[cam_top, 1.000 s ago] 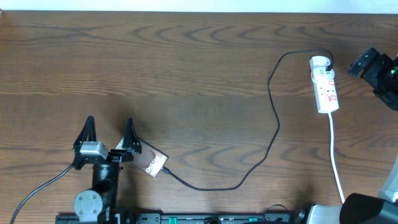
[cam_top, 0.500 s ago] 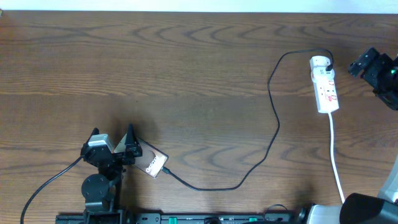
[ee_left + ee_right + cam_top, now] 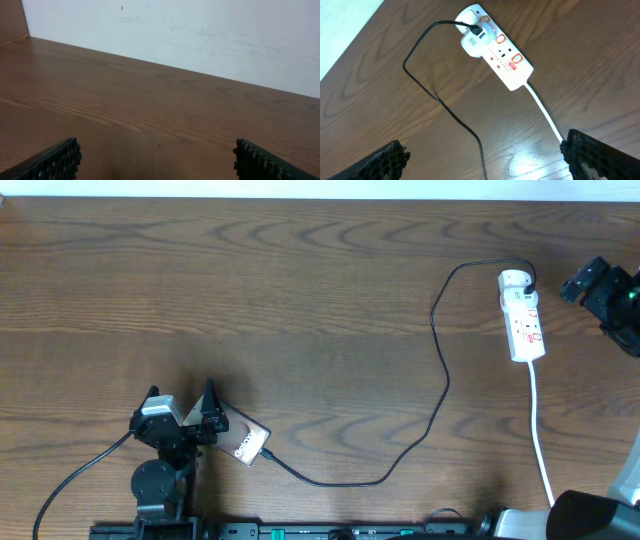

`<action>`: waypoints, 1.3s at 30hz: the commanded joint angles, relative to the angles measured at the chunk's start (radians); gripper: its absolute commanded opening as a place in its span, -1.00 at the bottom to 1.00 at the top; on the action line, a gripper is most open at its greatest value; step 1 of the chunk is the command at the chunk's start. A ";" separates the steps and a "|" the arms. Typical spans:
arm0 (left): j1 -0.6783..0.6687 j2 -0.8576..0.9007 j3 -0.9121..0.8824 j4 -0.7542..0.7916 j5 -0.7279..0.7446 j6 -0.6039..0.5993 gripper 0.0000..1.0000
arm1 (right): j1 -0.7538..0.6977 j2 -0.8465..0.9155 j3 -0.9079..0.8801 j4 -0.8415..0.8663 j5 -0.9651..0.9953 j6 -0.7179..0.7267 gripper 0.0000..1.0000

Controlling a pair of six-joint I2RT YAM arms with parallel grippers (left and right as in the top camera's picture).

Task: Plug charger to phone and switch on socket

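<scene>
The shiny bronze phone lies by the robot-side edge of the table, at left. The thin black charger runs from it to the white socket near the far right corner. The left gripper and right gripper stand wide apart, empty.

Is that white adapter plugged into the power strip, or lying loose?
Plugged in: the white adapter sits on the power strip's end outlet, the black cable leading from it.

Brown wood-grain table, a plain white wall along its far edge
</scene>
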 commanded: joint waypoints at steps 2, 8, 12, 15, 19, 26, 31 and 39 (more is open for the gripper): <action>-0.002 -0.005 -0.012 -0.045 -0.013 0.014 0.92 | 0.002 -0.013 0.008 -0.001 0.008 0.014 0.99; -0.002 -0.005 -0.012 -0.045 -0.013 0.014 0.92 | 0.002 -0.013 0.008 -0.001 0.008 0.014 0.99; -0.002 -0.005 -0.012 -0.045 -0.013 0.014 0.92 | 0.002 -0.013 0.008 -0.001 0.010 0.013 0.98; -0.002 -0.005 -0.012 -0.045 -0.013 0.014 0.92 | 0.002 -0.020 0.004 -0.002 0.071 -0.001 0.98; -0.002 -0.005 -0.012 -0.045 -0.013 0.014 0.92 | 0.026 -0.096 -0.088 0.106 0.078 0.007 0.98; -0.002 -0.005 -0.012 -0.045 -0.013 0.014 0.92 | 0.193 -0.427 -0.598 0.776 0.098 0.046 0.99; -0.002 -0.005 -0.012 -0.045 -0.013 0.014 0.92 | 0.323 -0.692 -1.042 1.347 0.198 -0.056 0.99; -0.002 -0.005 -0.012 -0.045 -0.013 0.014 0.92 | 0.371 -1.027 -1.609 2.098 0.251 -0.090 0.98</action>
